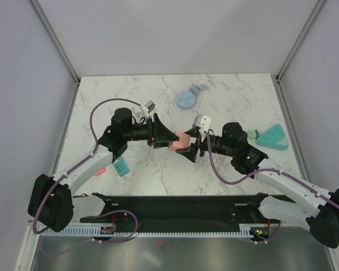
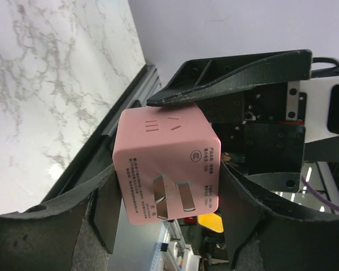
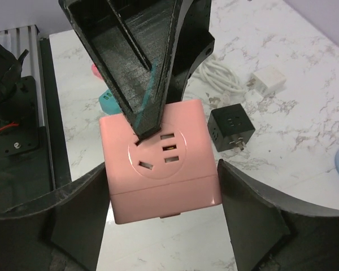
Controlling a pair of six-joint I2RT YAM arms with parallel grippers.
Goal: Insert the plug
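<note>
Pink cube plug (image 1: 182, 139) held up over the middle of the bench, left arm gripping it

Left gripper (image 1: 174, 138) is closed to cube width, pressing its opposite sides, and right gripper is opening, so it's single-clamped rn. Prongs (image 2: 172, 197) face the left cam, socket face (image 3: 158, 149) the right. Imo the right arm should let go slowly w/o twisting, keeping the prongs square.

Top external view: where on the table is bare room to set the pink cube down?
Bare marble: the near strip between the left arm and the right arm, in front of the pink cube; and far right, between the blue disc and the teal wedge. Crowded: near left, around the small teal piece.
</note>
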